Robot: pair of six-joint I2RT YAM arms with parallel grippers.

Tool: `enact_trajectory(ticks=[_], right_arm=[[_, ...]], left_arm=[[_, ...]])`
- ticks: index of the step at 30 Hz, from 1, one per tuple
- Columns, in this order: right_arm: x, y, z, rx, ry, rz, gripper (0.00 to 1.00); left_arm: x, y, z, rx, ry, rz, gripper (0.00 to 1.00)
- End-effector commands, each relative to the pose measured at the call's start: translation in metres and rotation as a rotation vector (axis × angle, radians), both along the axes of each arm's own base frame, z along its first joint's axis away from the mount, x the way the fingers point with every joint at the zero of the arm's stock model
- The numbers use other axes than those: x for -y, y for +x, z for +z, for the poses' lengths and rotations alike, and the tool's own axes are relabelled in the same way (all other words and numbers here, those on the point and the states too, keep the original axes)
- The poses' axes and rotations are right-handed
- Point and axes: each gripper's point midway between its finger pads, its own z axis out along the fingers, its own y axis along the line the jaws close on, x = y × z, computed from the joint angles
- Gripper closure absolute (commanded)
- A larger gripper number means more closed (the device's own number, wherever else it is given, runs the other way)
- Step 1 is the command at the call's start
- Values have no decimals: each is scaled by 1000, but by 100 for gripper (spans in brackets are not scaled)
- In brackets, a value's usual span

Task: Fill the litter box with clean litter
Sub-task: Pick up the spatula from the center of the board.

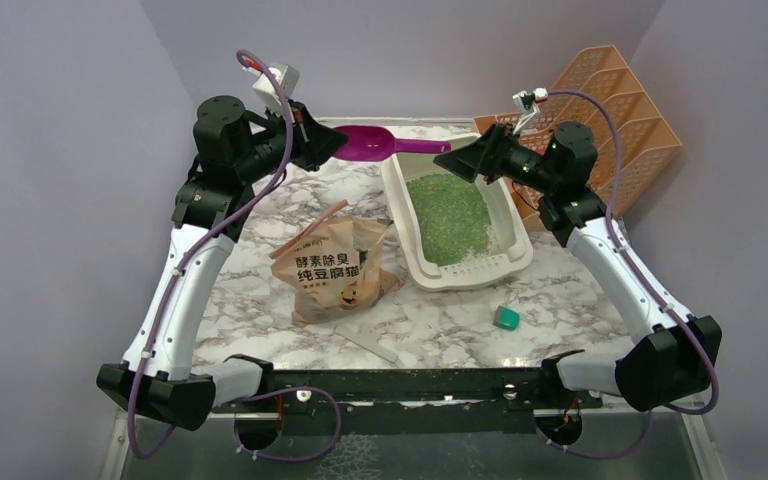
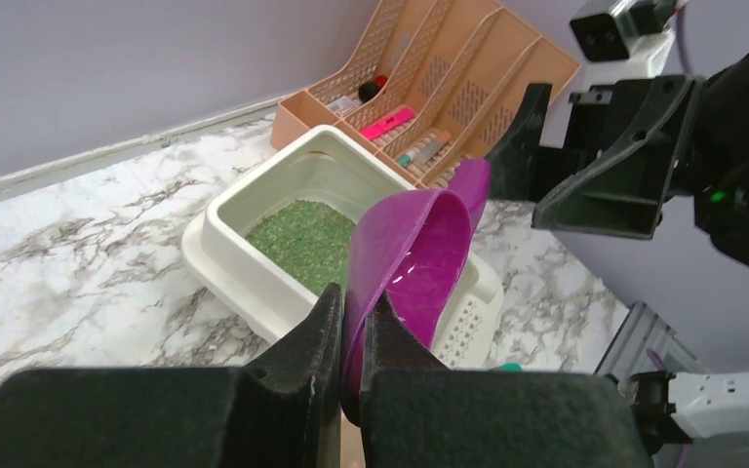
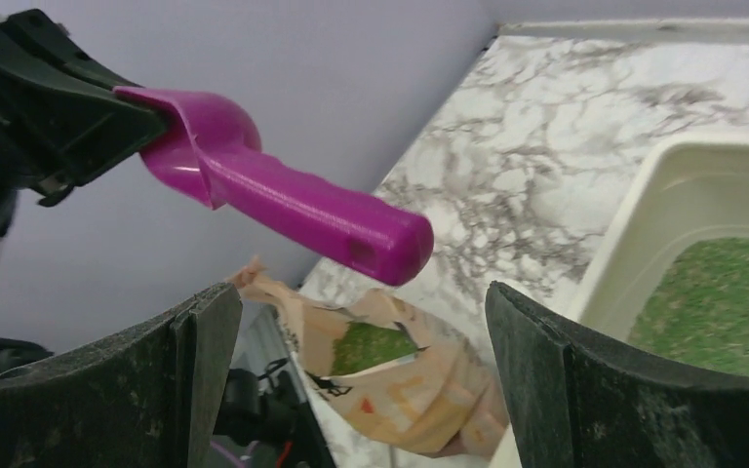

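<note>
1. My left gripper pinches the magenta scoop by its bowl.
2. My right gripper gapes, the handle just ahead; the litter box, holding clean litter, lies below it.
3. Handover, I judge: next, draw away from the handle.

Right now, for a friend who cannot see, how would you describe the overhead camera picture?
The left pincer grips a magenta scoop by its bowl, its handle pointing toward the open right pincer. Below them, a cream litter box holding green litter and a tan paper bag sit on a marble table, an orange rack behind.
</note>
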Motion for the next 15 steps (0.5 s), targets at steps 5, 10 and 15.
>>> enact_trajectory(ticks=[5,10,15], right_arm=[[-11,-32,-1,-59,295,151,0],[1,-2,-18,-161,314,64,0],[2,-5,2,-53,361,98,0]], left_arm=[[0,13,14,-23,-213,-44,100],[-19,19,9,-62,-302,-125,100],[-19,14,6,-59,-290,-176,100]])
